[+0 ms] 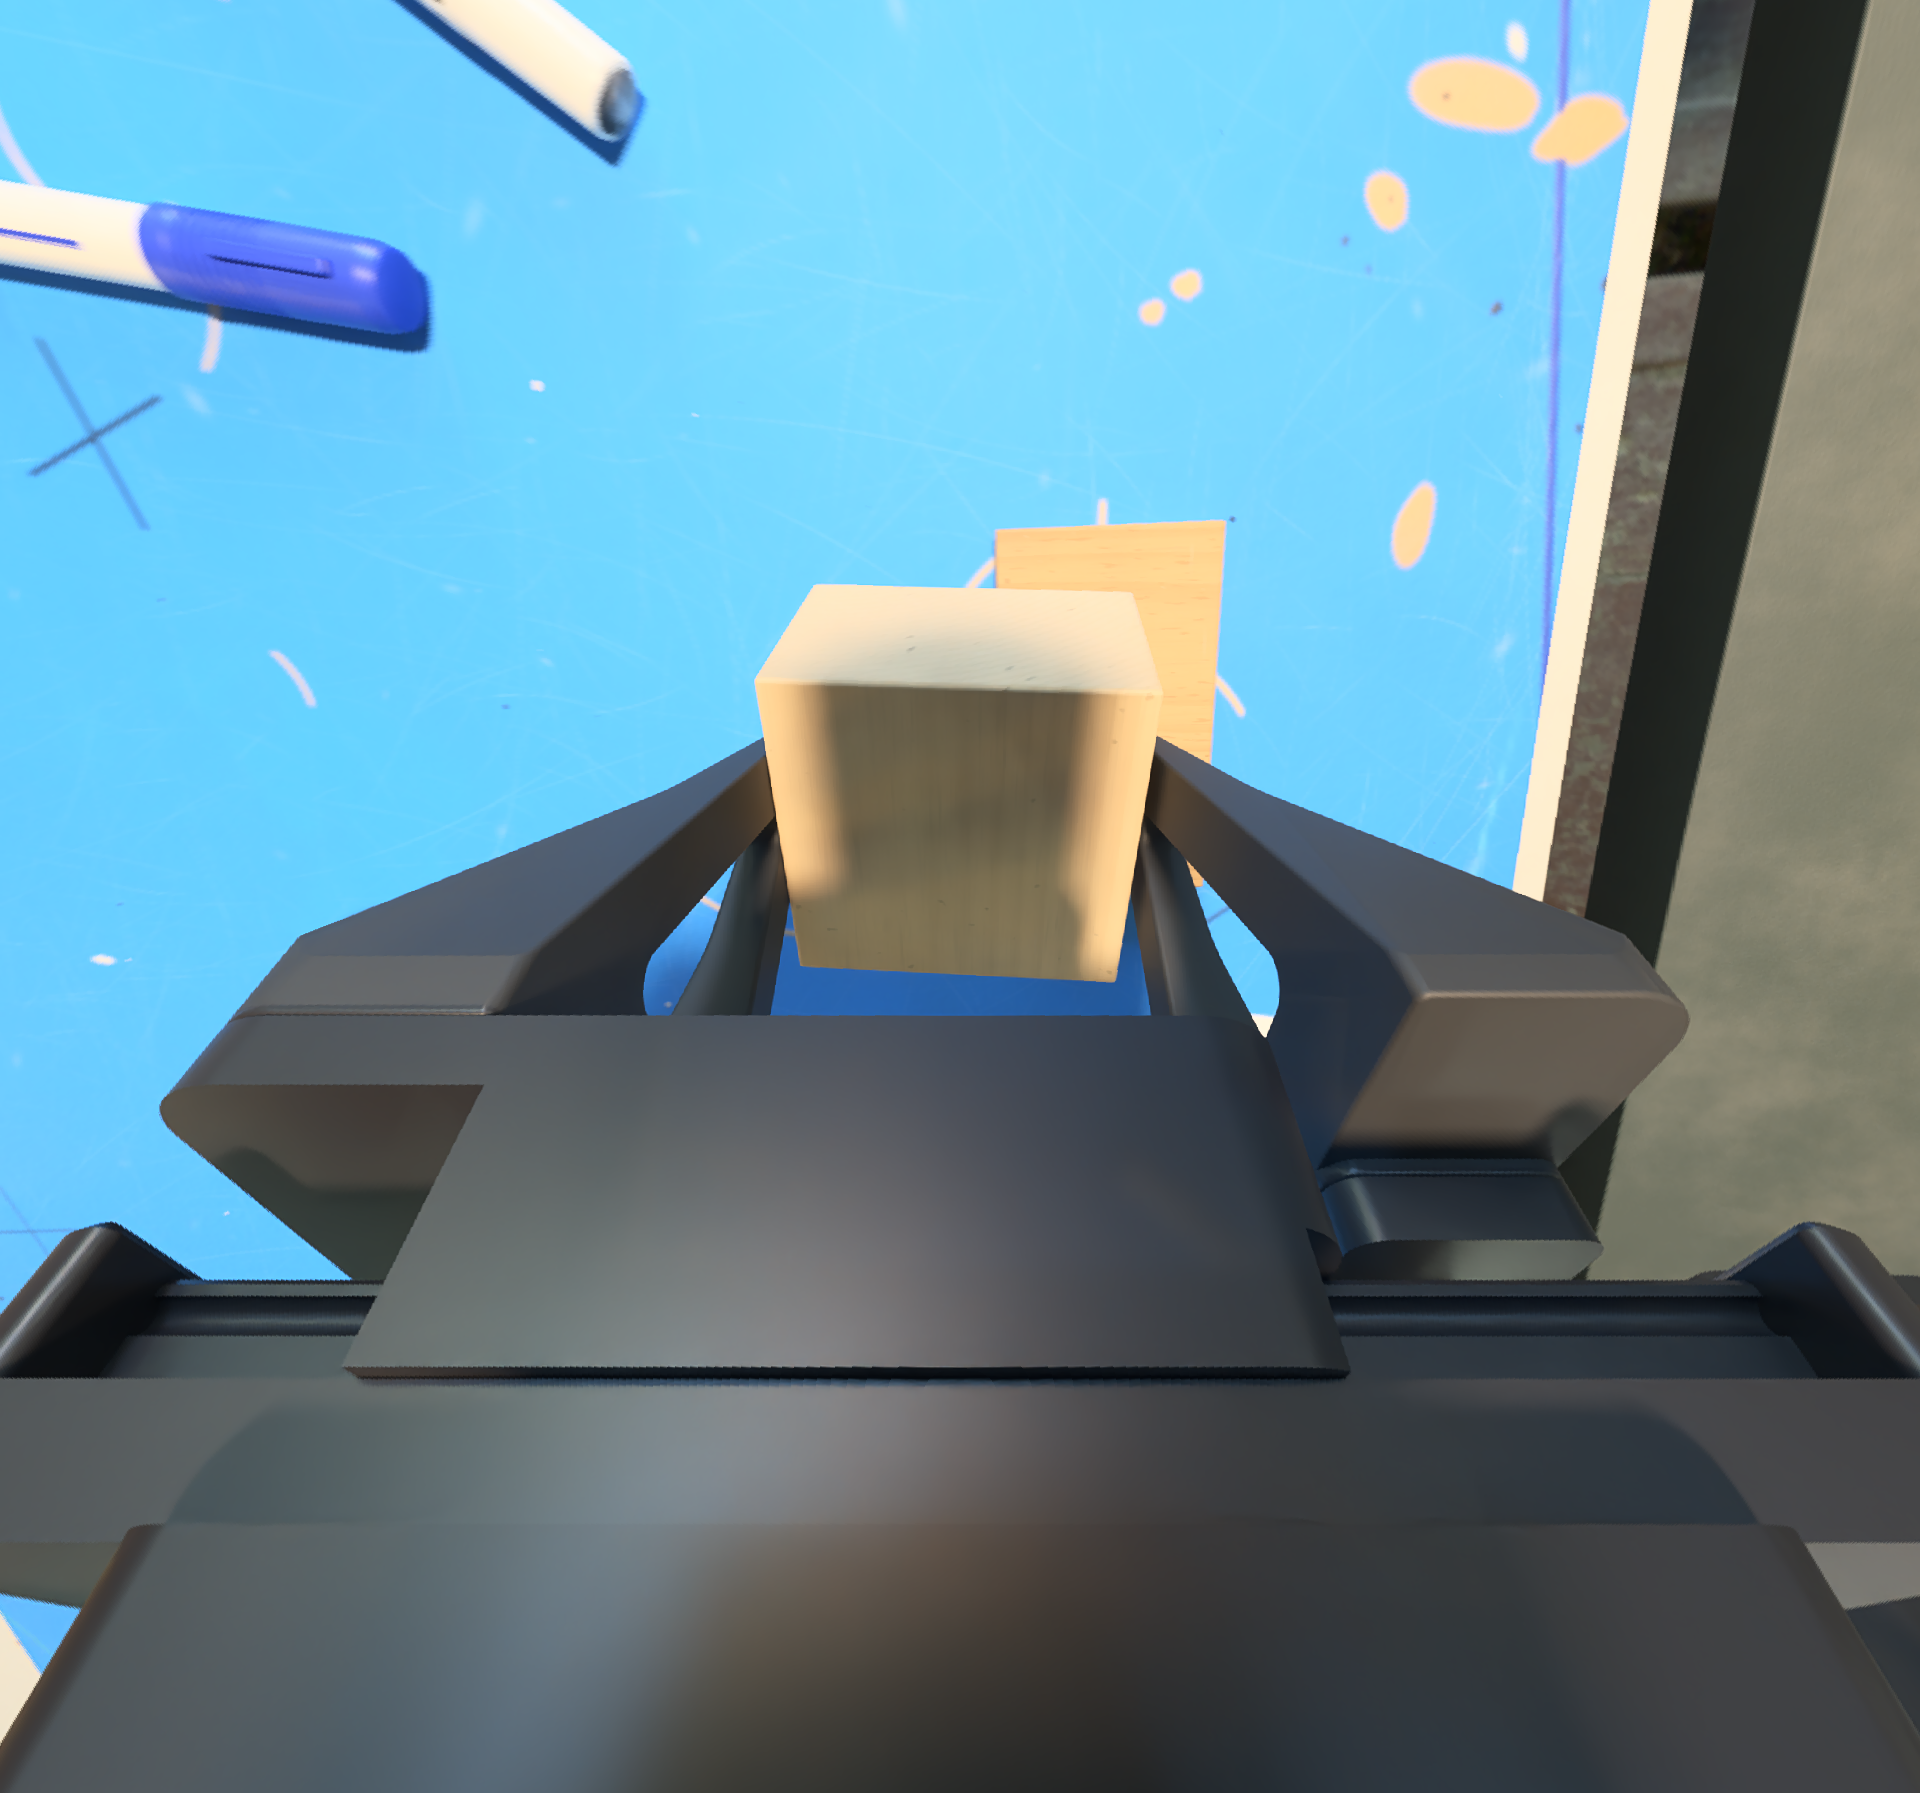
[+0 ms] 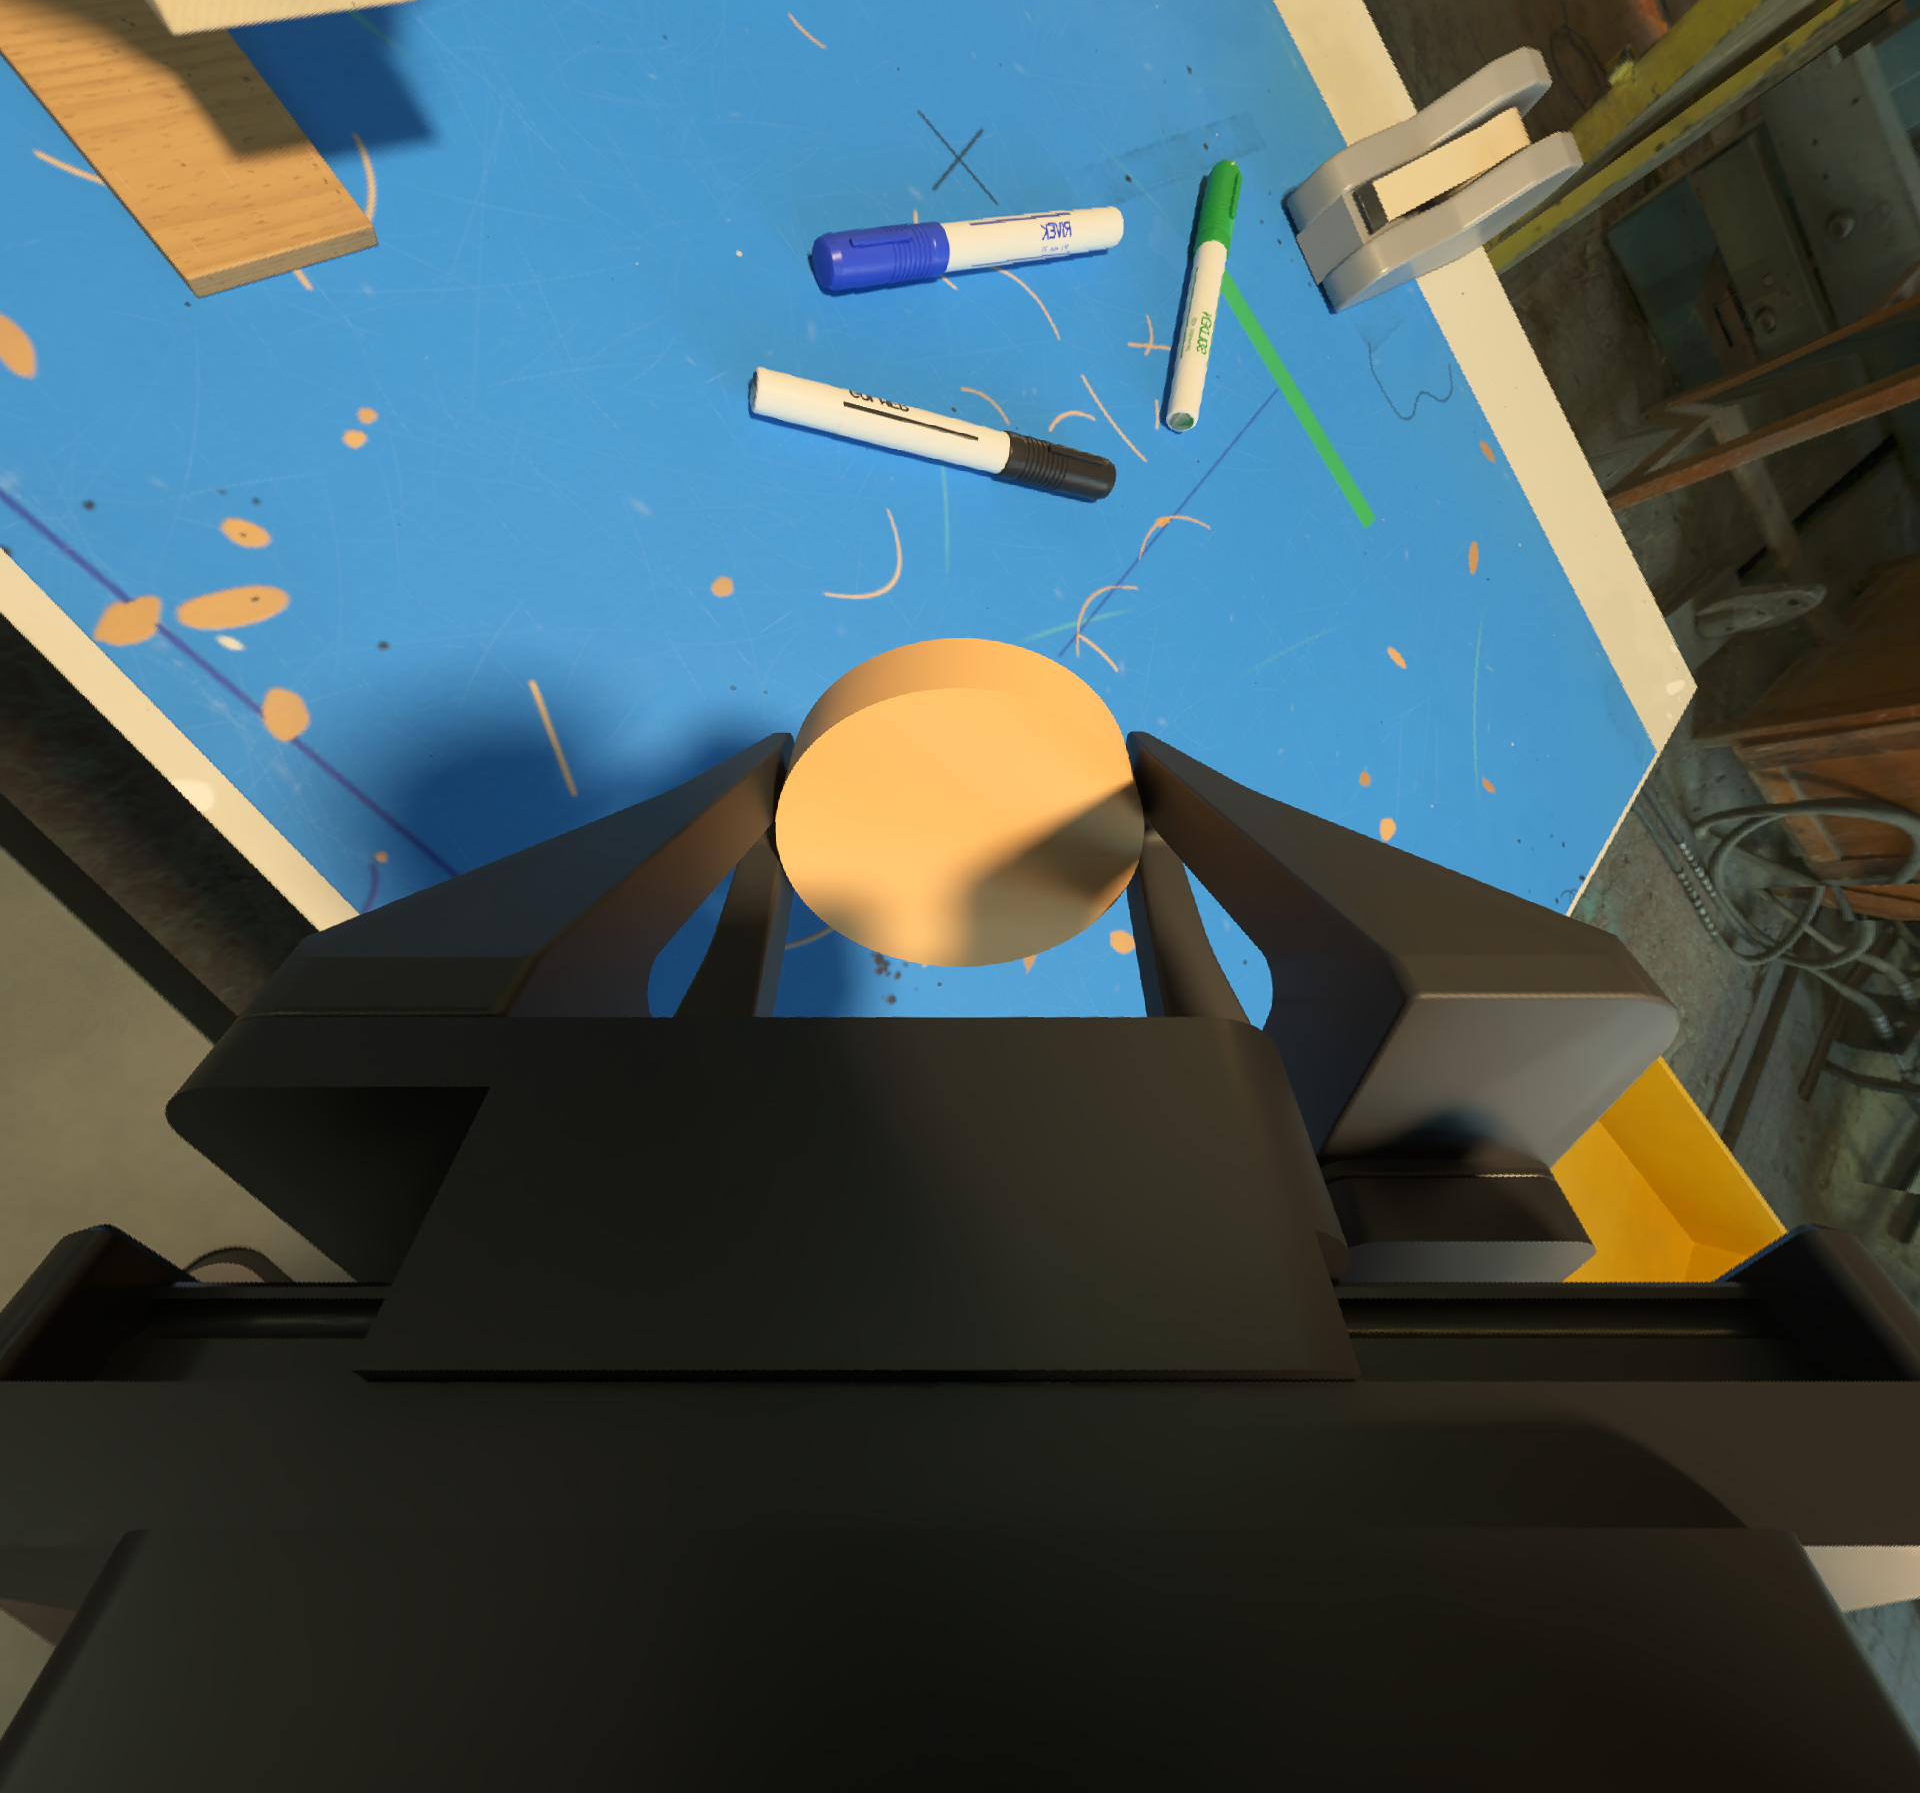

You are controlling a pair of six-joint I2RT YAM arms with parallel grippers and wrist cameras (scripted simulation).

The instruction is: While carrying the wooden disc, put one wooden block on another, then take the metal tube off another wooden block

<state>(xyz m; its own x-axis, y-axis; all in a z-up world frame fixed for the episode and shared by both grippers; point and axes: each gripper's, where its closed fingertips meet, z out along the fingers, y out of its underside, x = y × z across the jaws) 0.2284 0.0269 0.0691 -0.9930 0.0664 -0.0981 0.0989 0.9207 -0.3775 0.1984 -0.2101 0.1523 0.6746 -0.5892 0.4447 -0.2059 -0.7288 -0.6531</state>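
Left gripper (image 1: 961,787) clamps a pale wooden block (image 1: 956,777) between its fingertips, held above the blue tabletop (image 1: 727,548); a flat wooden board (image 1: 1153,590) lies beyond at one o'clock. Right gripper (image 2: 956,798) grips the round, tan wooden disc (image 2: 956,808) by its edge. Three markers, the blue-capped marker (image 2: 961,245) among them, lie at twelve o'clock on the scuffed, paint-flecked surface.

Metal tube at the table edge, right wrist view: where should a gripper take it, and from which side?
Probably across the two long outer walls of the metal tube, near mid-length, coming from above. It lies flat over a pale wooden block at the table's white edge; those walls look parallel. Both grippers are occupied: the right gripper holds the wooden disc.
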